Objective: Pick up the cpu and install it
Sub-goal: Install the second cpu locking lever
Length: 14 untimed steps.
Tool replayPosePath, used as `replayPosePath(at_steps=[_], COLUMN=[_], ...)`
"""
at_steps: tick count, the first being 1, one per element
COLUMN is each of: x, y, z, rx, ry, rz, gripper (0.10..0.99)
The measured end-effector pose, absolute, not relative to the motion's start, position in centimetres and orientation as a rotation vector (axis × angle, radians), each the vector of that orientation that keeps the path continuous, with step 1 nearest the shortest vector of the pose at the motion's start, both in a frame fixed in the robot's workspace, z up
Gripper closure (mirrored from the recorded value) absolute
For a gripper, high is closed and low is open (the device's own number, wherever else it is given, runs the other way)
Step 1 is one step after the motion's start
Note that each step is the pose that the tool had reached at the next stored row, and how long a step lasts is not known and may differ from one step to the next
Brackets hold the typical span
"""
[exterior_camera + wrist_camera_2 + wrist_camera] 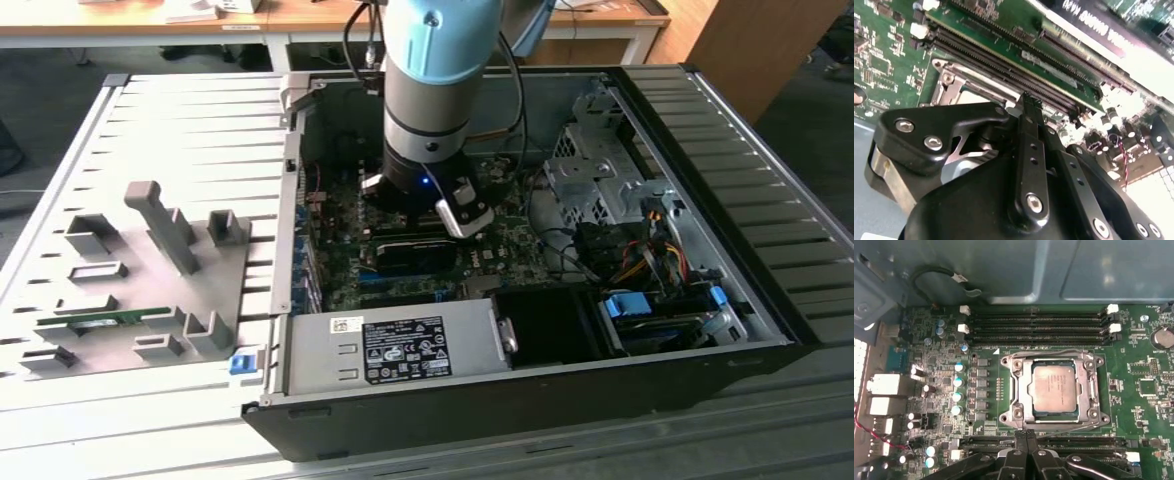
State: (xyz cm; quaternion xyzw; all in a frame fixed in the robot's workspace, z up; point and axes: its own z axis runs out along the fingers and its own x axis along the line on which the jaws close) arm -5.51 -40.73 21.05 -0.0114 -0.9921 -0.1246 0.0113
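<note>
Inside the open computer case, the arm stands nearly vertical, wrist pointing straight down over the motherboard. Nearest the lens in the first wrist view, the claw has its two black fingers pressed together, tips meeting with nothing between them. The tips sit at the socket frame's edge, over the memory slots on that side. The second wrist view shows the same fingers closed into one narrow blade, linkage arms folded in on either side.

Just beyond the tips, the cpu lies flat and square inside the socket, its silver-grey top exposed within the metal frame. No part of the claw touches the chip. Past the socket run four empty dark memory slots with white latches, and beyond them the grey case wall.

In the exterior view, the case rests on a ribbed grey table. To the exterior view's left, a grey fixture tray holds a green memory stick, well apart from the arm.
</note>
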Motion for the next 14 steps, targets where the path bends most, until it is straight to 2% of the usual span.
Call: replayPosePath(at_steps=[14], x=[-6.6], y=[-41.1], z=[19.8], rx=[-0.035], ry=[-3.090], rz=[-0.431], gripper=[0.980])
